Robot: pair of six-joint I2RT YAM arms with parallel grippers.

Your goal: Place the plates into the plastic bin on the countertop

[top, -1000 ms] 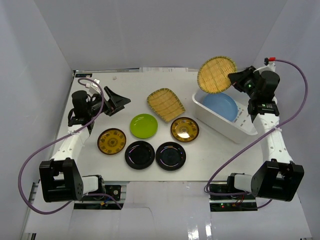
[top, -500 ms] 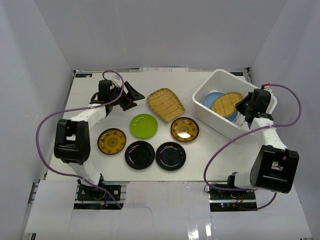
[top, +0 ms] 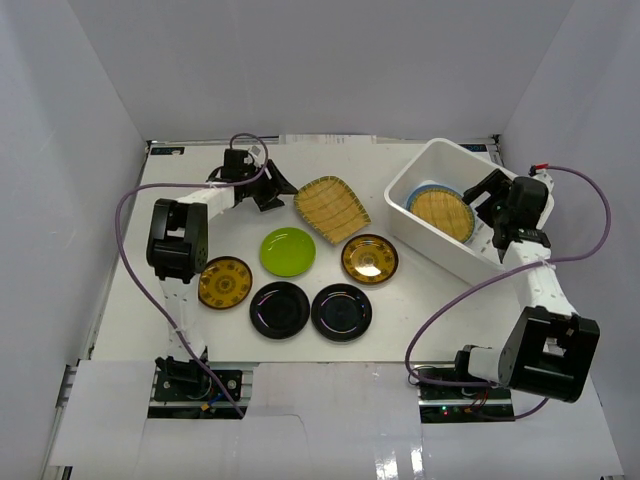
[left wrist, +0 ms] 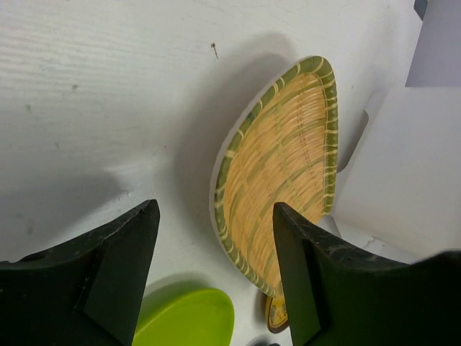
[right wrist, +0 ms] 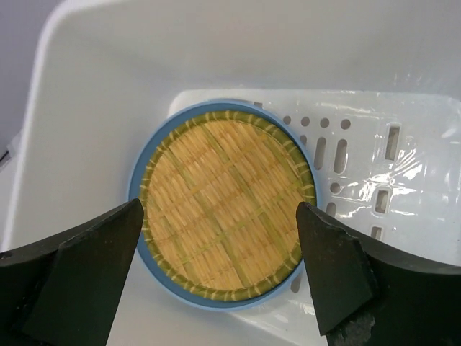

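Nearest the arm bases on the white countertop, the left black plate and the right black plate lie side by side, almost touching. Just beyond them the left gold-amber plate and the right gold-amber plate flank the lime green plate, which lies slightly farther back between the pair. Farther still, near the middle of the surface, the squarish woven plate rests flat on the counter, outside the tub. The left gripper reaches in from the far left and hovers low at that plate's left edge, its two fingers spread with nothing pinched between them; whether they touch the weave cannot be told. On the right side, the plastic bin sits at an angle, its near long wall close to the right gold-amber plate. Inside it the round woven plate lies flat on top of the light blue plate, only a thin blue rim showing around it. The right gripper hangs above the tub's right half, fingers wide apart over the stacked pair and gripping nothing. Pale grey walls close off the far end.
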